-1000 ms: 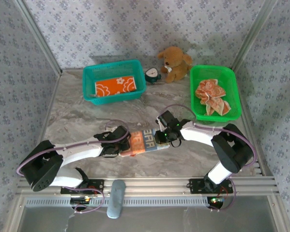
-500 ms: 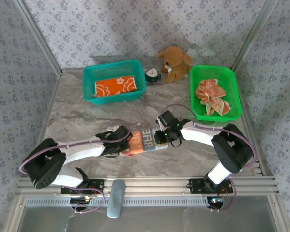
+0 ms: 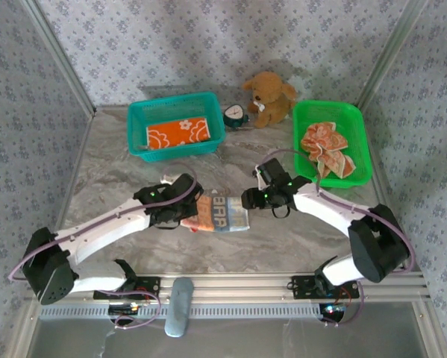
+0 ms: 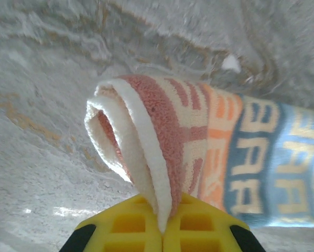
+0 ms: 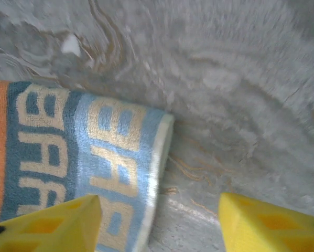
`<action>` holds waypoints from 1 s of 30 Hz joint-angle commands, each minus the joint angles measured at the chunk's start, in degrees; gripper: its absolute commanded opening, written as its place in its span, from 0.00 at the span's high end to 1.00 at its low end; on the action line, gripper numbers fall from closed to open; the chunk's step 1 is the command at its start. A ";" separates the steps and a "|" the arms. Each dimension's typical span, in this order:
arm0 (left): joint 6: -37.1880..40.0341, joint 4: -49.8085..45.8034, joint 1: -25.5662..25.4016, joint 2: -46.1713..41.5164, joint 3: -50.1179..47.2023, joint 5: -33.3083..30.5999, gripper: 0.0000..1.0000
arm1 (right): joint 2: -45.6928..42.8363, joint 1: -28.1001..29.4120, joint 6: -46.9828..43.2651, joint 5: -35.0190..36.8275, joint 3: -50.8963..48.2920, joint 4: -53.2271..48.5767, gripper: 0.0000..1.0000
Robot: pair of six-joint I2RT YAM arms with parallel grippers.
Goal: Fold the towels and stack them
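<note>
We see the left end effector [image 4: 162, 223] clamping the lettered towel [image 4: 261, 157]; the right end effector [image 5: 159, 220] stands open at its blue end.

The top external camera sits high above and behind the 2 arm bases, facing forward and down, far enough to take in the whole table [image 3: 119, 179]. The left wrist camera looks past the left hand [image 4: 162, 207] from very close, low over the table, at the rolled end of the lettered towel [image 4: 162, 136]. The right wrist camera, as near, looks down past the right hand [image 5: 158, 210] at its blue end. All 3 views share that towel.
</note>
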 commanded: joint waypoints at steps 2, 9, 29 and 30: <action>4.06 -10.99 1.03 -2.12 7.65 -1.77 1.00 | -3.36 -1.83 0.27 -1.00 3.88 -3.93 0.24; 9.05 -18.63 2.53 0.62 22.88 -2.52 1.00 | -4.85 -3.31 -0.12 -0.55 7.51 -5.79 0.00; 26.28 -32.15 13.36 24.32 75.66 -1.19 1.00 | -5.74 -6.10 0.03 0.27 12.22 -7.72 0.00; 27.13 -31.98 14.26 26.02 78.37 -0.67 1.00 | -5.65 -6.34 -0.01 0.22 12.37 -7.86 0.00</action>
